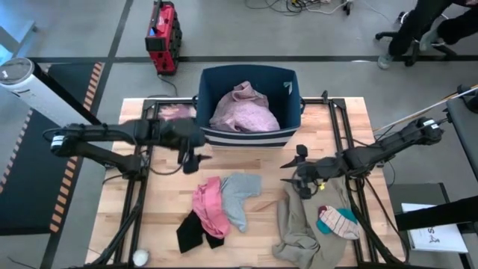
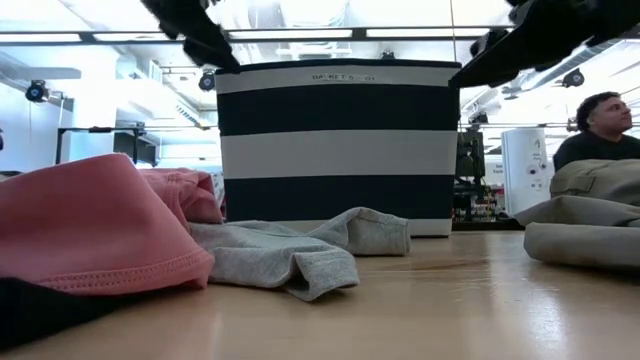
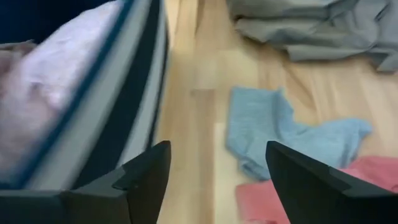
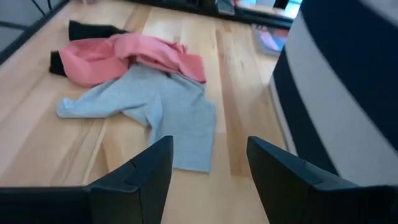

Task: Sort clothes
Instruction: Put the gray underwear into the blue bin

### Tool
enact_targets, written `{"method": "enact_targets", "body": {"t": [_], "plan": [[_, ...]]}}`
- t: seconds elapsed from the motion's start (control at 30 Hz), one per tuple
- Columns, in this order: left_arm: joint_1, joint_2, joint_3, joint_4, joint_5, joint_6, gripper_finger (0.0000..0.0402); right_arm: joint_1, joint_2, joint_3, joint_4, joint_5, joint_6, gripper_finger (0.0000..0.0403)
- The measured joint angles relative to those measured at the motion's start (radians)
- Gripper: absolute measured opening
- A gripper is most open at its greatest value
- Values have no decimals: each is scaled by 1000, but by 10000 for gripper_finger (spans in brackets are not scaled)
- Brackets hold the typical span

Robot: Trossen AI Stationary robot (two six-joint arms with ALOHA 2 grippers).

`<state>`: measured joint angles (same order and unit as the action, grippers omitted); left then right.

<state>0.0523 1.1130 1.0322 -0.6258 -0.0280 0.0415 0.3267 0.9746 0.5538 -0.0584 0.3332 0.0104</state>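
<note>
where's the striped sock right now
In the high view the striped sock lies on the khaki-beige garment at the table's near right corner, just below the right gripper and well right of the light blue-grey piece.

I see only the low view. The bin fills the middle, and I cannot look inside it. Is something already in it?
Observer: Yes. A pale pink shirt lies inside the navy bin.
Operator: Where are the grippers? I see only dark shapes at the top.
Observer: The left gripper is open and empty, beside the bin's front left corner.
Operator: And the right one?
Observer: The right gripper is open, holding nothing, above the khaki piece.
Operator: Is anything on that khaki piece?
Observer: A striped sock lies on it.
</note>
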Motion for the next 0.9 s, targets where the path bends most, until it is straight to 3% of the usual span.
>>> {"method": "enact_targets", "body": {"t": [0.23, 0.5, 0.7, 0.9], "plan": [[-77, -130, -285, 372, 3, -102, 225, -2, 187, 50, 99, -26, 26, 203], [-118, -216, -566, 922, 5, -111, 200, -16, 428, 184, 115, -109, 58, 232], [-117, -217, -656, 1065, 5, -103, 188, -56, 583, 242, 208, -255, 70, 246], [-117, -215, -654, 1083, 4, -54, 178, -98, 738, 321, 210, -263, 70, 239]]}}
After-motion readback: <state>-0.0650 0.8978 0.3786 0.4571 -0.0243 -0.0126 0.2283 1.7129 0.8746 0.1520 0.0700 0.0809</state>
